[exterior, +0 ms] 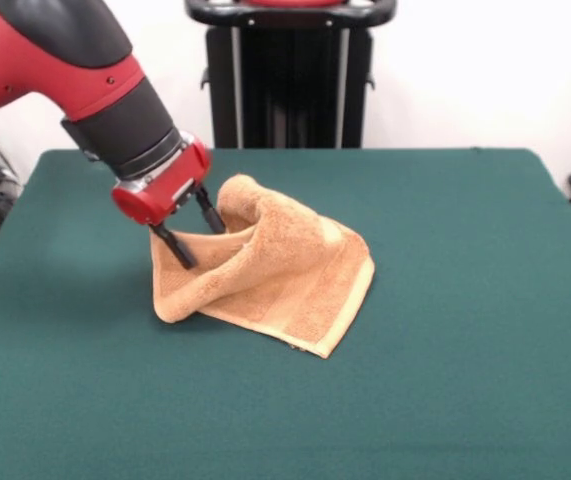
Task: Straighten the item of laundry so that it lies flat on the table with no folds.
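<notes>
We read no writing anywhere, and see the red-and-black claw (199,232) pinching the orange-tan terry-cloth towel (275,275), heaped near the centre of the dark green felt tabletop (445,380), white wall at twelve o'clock.

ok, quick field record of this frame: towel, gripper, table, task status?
towel: orange-tan terry towel, bunched, one part lifted into a peak, lower edge lying on the table
gripper: gripper on the red and black arm, two dark fingers apart, pushed into the towel's raised fold
table: dark green cloth-covered table
task status: not flat, folds remain
</notes>
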Action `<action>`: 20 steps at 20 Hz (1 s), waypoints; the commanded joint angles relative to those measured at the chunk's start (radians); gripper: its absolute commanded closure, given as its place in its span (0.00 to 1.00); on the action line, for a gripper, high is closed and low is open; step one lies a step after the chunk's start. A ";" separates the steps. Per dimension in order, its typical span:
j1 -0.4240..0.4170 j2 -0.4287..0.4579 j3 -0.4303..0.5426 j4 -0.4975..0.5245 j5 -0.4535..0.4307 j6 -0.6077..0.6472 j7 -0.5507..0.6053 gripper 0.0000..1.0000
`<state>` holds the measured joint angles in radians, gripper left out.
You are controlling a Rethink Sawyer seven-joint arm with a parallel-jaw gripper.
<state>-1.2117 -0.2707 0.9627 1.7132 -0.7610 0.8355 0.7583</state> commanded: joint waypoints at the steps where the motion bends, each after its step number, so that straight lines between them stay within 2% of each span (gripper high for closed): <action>1: 0.073 -0.037 -0.095 -0.076 -0.049 0.106 -0.144 0.00; 20: 0.089 -0.049 -0.128 -0.092 -0.043 0.145 -0.155 0.00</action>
<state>-1.1983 -0.3347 0.9198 1.6796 -0.7741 0.8636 0.7583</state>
